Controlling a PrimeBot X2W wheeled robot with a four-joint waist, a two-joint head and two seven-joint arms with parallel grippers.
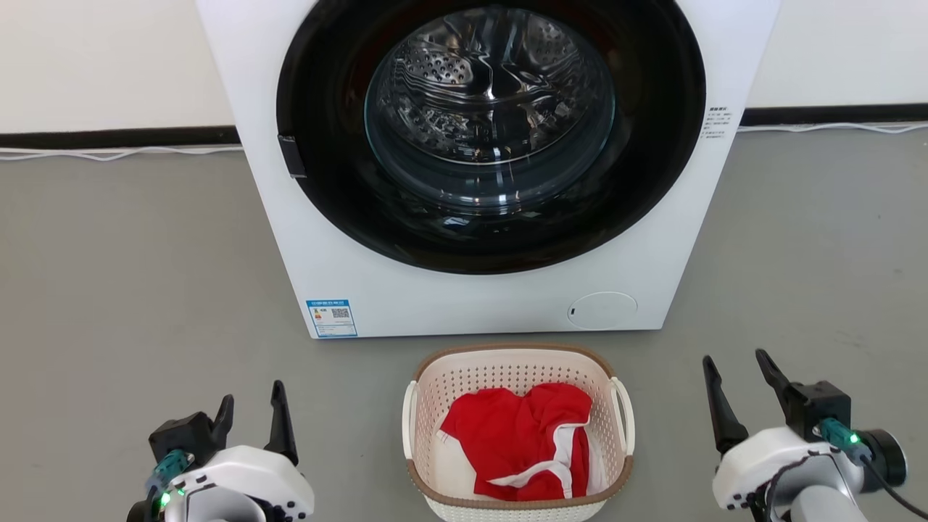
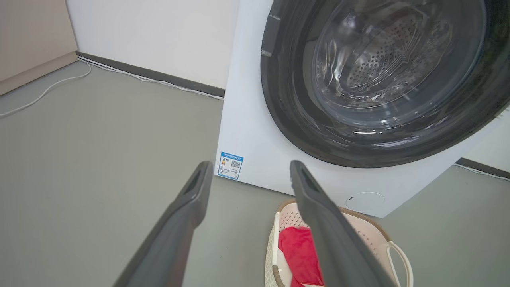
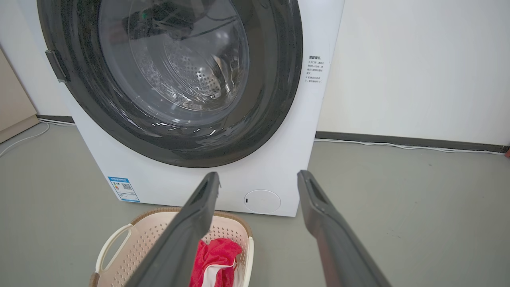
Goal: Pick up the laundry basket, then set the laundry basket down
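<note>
Head looks down, wrists look forward; all share washing machine (image 1: 464, 304) and basket (image 1: 507, 373).

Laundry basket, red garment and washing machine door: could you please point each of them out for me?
laundry basket (image 1: 507, 377), head view, perforated back wall.
red garment (image 1: 507, 435), head view, middle of the cloth.
washing machine door (image 1: 489, 109), head view, centre of the glass.

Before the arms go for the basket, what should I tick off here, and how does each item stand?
1. The left gripper open and empty: ok.
2. The right gripper open and empty: ok.
3. The laundry basket upright on the floor, between the grippers: ok.
4. The left handle and right handle free of cloth: ok.
5. The red garment inside the rim, nothing hanging over: ok.
6. Basket apart from the washing machine: ok, floor shows between.
</note>
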